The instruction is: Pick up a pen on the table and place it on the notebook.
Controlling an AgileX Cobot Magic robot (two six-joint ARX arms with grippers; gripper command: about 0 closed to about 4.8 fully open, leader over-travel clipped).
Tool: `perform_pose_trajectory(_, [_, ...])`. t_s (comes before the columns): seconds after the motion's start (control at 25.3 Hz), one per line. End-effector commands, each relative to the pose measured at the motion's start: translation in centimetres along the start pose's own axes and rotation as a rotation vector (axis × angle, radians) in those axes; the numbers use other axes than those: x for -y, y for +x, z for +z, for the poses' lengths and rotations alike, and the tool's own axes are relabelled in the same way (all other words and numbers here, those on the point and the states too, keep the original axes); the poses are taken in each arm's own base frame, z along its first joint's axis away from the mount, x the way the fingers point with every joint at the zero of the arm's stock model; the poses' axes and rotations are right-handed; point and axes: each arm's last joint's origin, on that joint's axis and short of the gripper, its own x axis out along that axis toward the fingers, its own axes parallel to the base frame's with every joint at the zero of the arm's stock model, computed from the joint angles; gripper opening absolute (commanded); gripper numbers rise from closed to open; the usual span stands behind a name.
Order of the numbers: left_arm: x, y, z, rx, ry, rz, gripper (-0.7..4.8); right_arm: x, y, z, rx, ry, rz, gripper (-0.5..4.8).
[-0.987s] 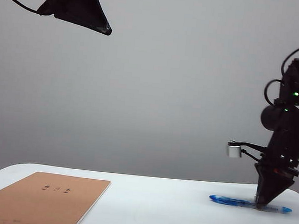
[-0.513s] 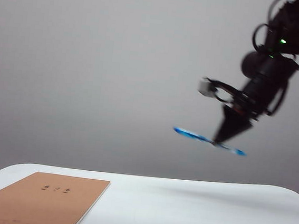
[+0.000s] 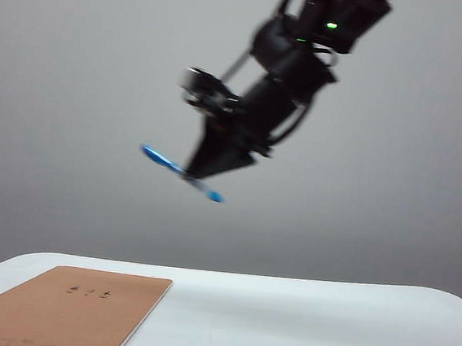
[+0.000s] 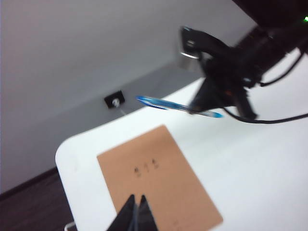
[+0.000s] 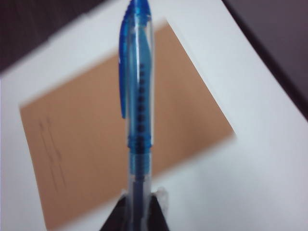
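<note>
The blue pen (image 3: 157, 157) hangs tilted in the air, high above the white table (image 3: 322, 329). My right gripper (image 3: 190, 176) is shut on its clear rear part. In the right wrist view the pen (image 5: 138, 96) sticks out from the right gripper (image 5: 138, 197), with the tan notebook (image 5: 86, 154) below it. The notebook (image 3: 70, 313) lies flat at the table's front left corner. My left gripper (image 4: 136, 198) is shut and empty, high over the notebook (image 4: 159, 178). Its view also shows the pen (image 4: 168, 105) in the right gripper (image 4: 195, 109). The left gripper is out of the exterior view.
A plain grey wall stands behind the table. A small black fitting (image 4: 114, 100) sits low on that wall. The table's rounded edge (image 4: 60, 154) drops to a dark floor (image 4: 29, 207) beside the notebook.
My right gripper has lifted the pen off the table's right side and swung it up and to the left. The left arm has risen out of the exterior view.
</note>
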Motion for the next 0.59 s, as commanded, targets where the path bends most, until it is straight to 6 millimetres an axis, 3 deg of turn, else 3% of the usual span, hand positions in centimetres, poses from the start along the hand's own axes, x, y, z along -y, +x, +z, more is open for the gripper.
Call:
perform_pose_trajectory(0.04, [0.0, -1.0, -0.4, -0.012, 0.014, 0.029, -0.05, -0.9, 1.9, 1.0, 0.072, 0.044, 0.001, -0.05])
perform_pose_trajectory(0.24, [0.2, -1.9, -0.7, -0.013, 0.014, 0.036, -0.05, -1.0, 5.8, 1.5, -0.008, 0.093, 0.029, -0.06])
perform_pose_trajectory(0.32, [0.2, -1.9, -0.9, -0.032, 0.013, 0.031, -0.05, -0.9, 8.7, 2.0, -0.068, 0.102, 0.032, -0.06])
perform_pose_trajectory(0.59, [0.2, -1.9, -1.0, -0.044, 0.019, 0.029, -0.05, -1.8, 13.2, 0.8, -0.192, 0.106, 0.037, -0.06])
